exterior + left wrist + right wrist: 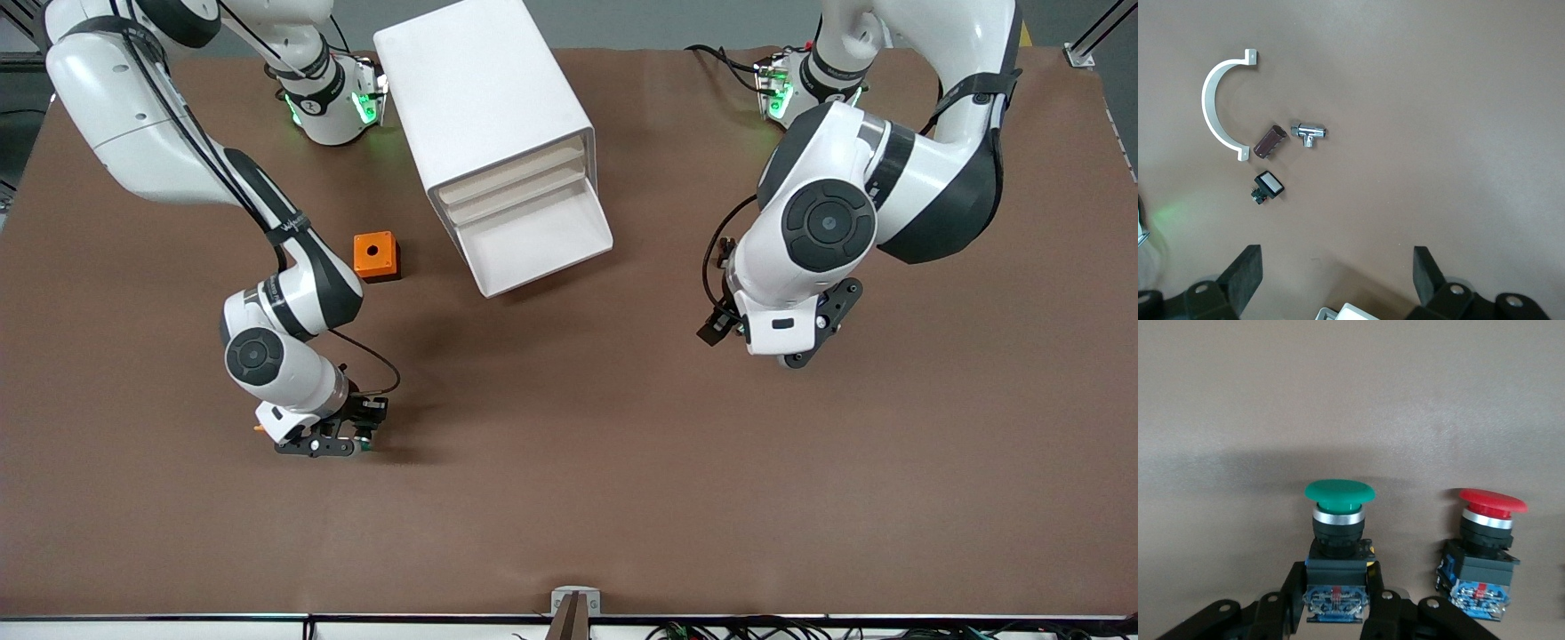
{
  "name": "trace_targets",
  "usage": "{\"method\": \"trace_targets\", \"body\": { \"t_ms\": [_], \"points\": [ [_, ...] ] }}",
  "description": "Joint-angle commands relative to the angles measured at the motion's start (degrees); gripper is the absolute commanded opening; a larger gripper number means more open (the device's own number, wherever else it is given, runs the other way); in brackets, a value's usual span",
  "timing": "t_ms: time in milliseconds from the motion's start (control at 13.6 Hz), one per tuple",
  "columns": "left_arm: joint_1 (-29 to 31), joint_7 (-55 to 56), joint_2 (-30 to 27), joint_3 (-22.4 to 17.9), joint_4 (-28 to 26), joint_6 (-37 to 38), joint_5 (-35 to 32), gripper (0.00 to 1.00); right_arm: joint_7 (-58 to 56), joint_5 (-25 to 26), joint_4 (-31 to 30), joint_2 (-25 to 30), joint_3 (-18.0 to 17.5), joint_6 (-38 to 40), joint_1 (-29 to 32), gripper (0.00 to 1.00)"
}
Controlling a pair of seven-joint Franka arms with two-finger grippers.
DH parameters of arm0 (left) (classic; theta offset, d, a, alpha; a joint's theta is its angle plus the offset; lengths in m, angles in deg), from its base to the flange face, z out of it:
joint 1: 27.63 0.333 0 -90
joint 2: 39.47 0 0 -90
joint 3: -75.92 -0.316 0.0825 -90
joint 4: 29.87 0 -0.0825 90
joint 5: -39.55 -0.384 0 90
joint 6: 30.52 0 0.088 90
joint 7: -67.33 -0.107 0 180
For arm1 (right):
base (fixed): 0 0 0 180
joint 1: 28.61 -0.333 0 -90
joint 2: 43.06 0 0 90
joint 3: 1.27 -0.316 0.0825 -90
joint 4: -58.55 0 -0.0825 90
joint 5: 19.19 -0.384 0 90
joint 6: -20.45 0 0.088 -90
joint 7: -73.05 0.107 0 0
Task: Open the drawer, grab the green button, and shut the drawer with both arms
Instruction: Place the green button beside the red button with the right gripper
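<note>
The white cabinet (484, 98) stands toward the robots' bases, with one drawer (582, 229) pulled out and nothing showing inside it. My right gripper (1337, 577) is shut on the black body of the green-capped button (1339, 492), held on its side low over the table. In the front view this gripper (360, 436) is nearer the camera than the cabinet, toward the right arm's end. My left gripper (1337, 277) stands open over bare table, nothing between its fingers (1245, 275). The left arm's hand (778, 324) hangs toward the left arm's end.
A red-capped button (1491, 500) lies on the table right beside the green one. An orange box with a hole (376, 255) sits between the right arm and the cabinet. Below my left gripper lie a white curved clamp (1213, 113), a brown piece (1269, 141), a chrome valve (1310, 133) and a small black switch (1268, 185).
</note>
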Motion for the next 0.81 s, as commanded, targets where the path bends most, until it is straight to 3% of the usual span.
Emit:
{"method": "trace_targets", "body": {
  "t_ms": [0,147,295,442,737],
  "points": [
    [-0.11,-1.34,-0.63,0.19,-0.91,0.35,-0.95,0.99,-0.44,0.72,0.94,-1.25,0.96,-1.21,-0.45,0.21],
    [-0.11,-1.34,-0.63,0.19,-0.91,0.26,-0.95,0.99,-0.18,0.46,1.02,-1.34,1.14,-1.12,-0.62,0.35],
    [-0.11,-1.43,-0.63,0.19,-0.91,0.26,-0.95,0.99,-0.18,0.37,1.38,-1.08,1.14,-1.03,-0.54,0.76],
    [-0.11,-1.43,-0.63,0.19,-0.91,0.26,-0.86,0.99,-0.27,0.37,1.46,-0.47,1.23,-1.12,-0.45,1.00],
    [-0.11,-1.43,-0.63,0.36,-0.82,0.26,-0.60,0.99,-0.53,0.20,3.05,4.70,1.32,2.29,-1.24,1.00]
  ]
}}
